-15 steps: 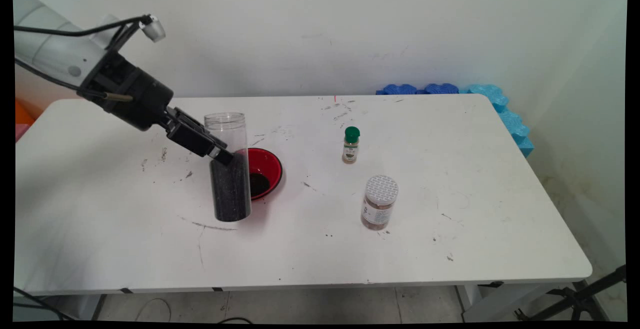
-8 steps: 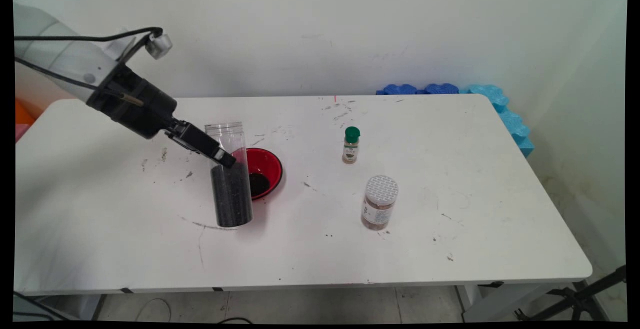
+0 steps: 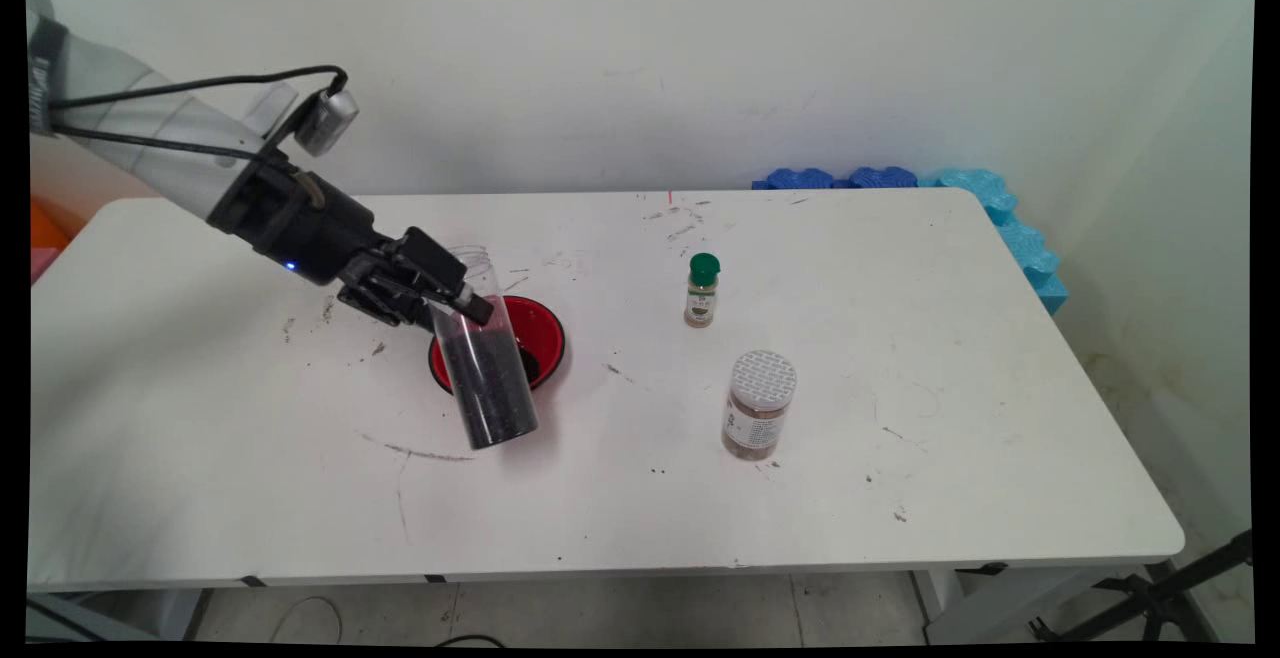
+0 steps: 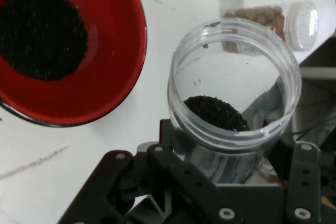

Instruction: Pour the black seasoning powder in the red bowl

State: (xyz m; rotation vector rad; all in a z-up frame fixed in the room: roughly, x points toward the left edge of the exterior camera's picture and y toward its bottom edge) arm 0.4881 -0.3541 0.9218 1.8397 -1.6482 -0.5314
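The gripper [image 3: 455, 300] clamps a clear jar [image 3: 482, 370] of black grains, tilted with its open mouth toward the arm, beside a red bowl [image 3: 538, 333] already holding some grains. A green-capped bottle [image 3: 702, 290] and white-lidded jar [image 3: 759, 404] stand well apart.

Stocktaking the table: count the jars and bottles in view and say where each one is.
3. The open clear jar of black grains, tilted in the pincer beside the red bowl; the green-capped bottle mid-table; the white-lidded jar nearer the front. None appears hidden.
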